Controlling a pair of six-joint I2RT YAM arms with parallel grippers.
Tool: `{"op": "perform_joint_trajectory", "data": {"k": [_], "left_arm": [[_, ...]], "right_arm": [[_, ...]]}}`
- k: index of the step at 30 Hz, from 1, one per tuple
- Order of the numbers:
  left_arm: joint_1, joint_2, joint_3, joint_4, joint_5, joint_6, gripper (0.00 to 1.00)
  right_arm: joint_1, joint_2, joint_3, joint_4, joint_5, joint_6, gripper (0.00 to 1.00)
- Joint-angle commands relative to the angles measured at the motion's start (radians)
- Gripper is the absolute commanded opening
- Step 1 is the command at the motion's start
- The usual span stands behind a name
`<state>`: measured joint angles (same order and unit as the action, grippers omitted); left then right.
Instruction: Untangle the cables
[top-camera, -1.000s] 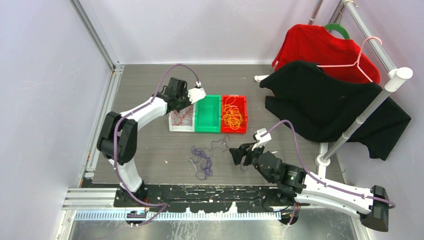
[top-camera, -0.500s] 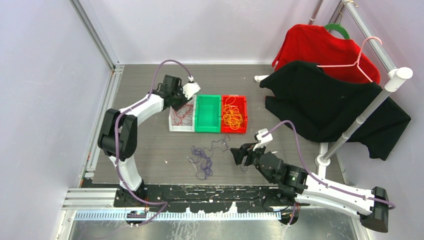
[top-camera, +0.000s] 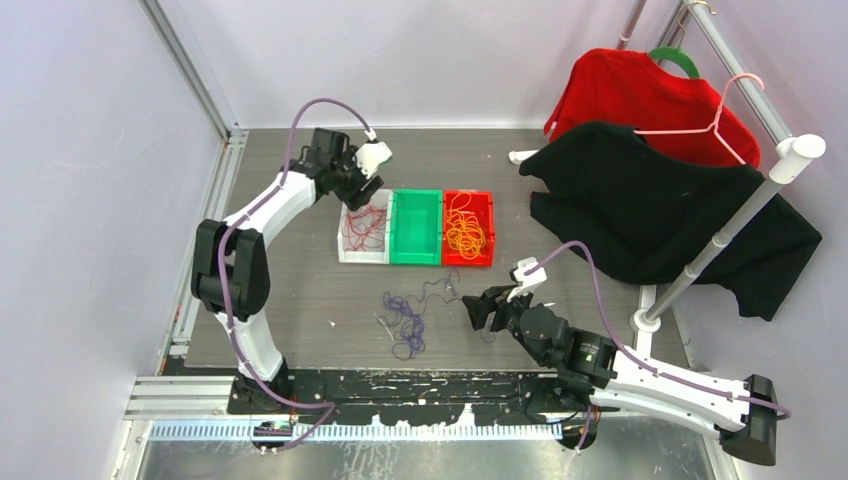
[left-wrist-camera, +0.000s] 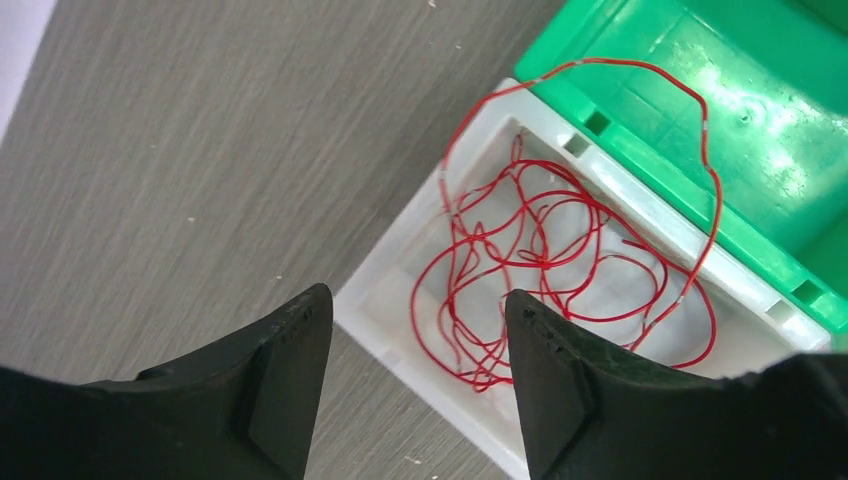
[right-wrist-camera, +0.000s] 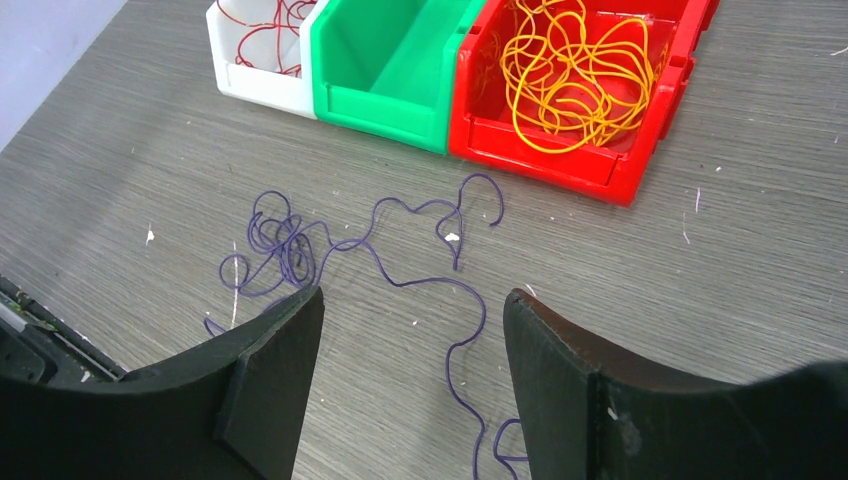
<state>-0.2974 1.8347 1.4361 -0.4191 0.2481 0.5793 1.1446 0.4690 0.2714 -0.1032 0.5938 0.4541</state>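
A red cable lies looped in the white bin, with one loop arching over its rim toward the green bin. My left gripper hangs open above the white bin's far left corner, holding nothing. An orange-yellow cable fills the red bin. A dark purple cable sprawls on the table in front of the bins. My right gripper stands open just right of it, one strand running between its fingers.
A clothes rack stands at the right with a black garment and a red one draped down onto the table. An aluminium frame rail runs along the left edge.
My left gripper has opened, let go of the red cable over the white bin, and drawn back toward the far left. The right arm has hardly moved.
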Motion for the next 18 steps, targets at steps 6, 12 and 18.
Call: {"op": "perform_joint_trajectory", "data": {"k": [6, 12, 18], "left_arm": [[0.111, -0.071, 0.208, -0.174, 0.190, -0.020, 0.82], [0.140, -0.105, 0.243, -0.458, 0.518, 0.169, 0.79], [0.086, -0.085, 0.154, -0.424, 0.447, 0.182, 0.65]], "right_arm": [[0.006, 0.000, 0.049, 0.021, 0.016, -0.009, 0.71], [0.006, 0.025, 0.049, 0.041, 0.010, -0.012, 0.71], [0.006, 0.052, 0.049, 0.066, 0.004, -0.014, 0.71]]}}
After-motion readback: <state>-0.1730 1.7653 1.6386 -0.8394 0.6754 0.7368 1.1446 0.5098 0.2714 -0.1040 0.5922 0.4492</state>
